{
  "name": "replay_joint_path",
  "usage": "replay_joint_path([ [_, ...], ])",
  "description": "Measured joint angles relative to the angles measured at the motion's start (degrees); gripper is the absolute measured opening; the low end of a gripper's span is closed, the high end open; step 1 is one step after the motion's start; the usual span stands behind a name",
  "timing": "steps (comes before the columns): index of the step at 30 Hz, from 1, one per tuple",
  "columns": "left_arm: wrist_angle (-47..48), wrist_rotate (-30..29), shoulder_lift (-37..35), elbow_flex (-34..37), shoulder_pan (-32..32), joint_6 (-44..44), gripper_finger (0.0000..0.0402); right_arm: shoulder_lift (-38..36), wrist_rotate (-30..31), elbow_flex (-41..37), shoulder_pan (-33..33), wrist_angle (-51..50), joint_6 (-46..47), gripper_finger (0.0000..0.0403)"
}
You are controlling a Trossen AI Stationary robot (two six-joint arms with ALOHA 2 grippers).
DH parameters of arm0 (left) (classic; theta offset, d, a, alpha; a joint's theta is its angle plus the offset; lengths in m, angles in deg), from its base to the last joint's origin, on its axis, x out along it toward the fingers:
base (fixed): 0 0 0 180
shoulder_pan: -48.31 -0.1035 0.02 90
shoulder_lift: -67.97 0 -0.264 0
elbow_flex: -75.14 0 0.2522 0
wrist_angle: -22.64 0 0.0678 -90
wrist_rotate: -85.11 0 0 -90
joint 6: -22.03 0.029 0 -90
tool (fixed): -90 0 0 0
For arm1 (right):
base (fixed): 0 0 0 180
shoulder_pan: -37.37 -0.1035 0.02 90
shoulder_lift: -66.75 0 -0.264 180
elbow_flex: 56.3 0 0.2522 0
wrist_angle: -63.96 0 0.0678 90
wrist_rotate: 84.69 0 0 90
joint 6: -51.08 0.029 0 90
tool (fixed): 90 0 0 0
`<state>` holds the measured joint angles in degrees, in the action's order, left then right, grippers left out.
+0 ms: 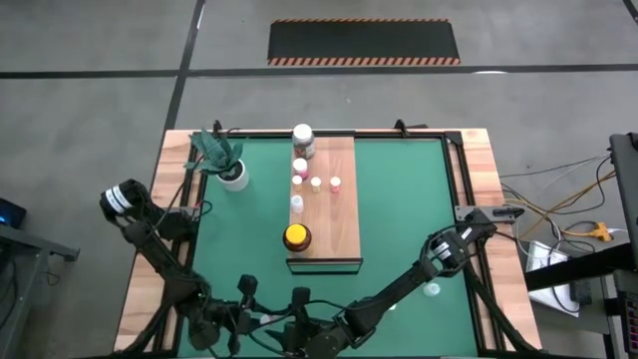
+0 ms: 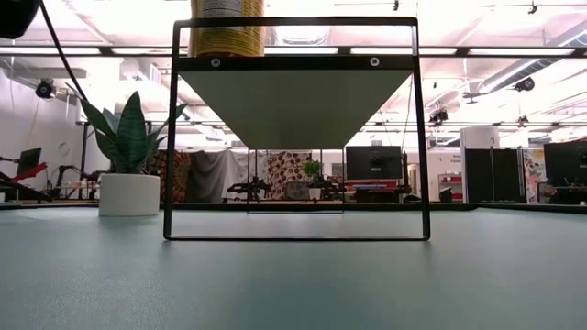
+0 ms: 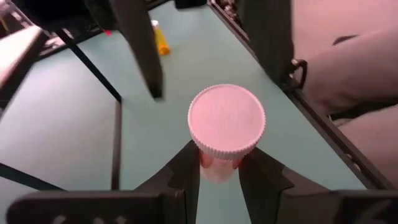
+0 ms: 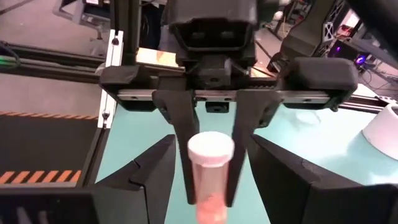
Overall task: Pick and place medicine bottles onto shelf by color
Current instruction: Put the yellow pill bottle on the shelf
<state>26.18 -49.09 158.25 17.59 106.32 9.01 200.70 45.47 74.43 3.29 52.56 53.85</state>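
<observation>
The left gripper (image 3: 219, 171) is clamped on a white-capped bottle (image 3: 226, 119) — the right gripper is open.

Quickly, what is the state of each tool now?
Left tool: closed on a pink bottle with a white ribbed cap.
Right tool: open.

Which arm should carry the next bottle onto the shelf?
Left. The left gripper is shut on a white-capped bottle, so it can likely go straight to the shelf. The right gripper is open, holds nothing, and faces the left one at the near table edge.
</observation>
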Motion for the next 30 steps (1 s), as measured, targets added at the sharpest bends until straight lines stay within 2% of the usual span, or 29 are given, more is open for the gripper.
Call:
replay_joint_path([
  [20,-5.18,-1.1,-0.11,-1.22,-1.47,1.45,0.0075,0.0,0.52,0.0,0.1,-0.72,-2.78,0.0179],
  [30,-5.24,-0.89,-0.11,-1.2,-1.45,1.8,0.0075,0.0,0.52,0.0,0.1,-0.73,-2.81,0.0128],
])
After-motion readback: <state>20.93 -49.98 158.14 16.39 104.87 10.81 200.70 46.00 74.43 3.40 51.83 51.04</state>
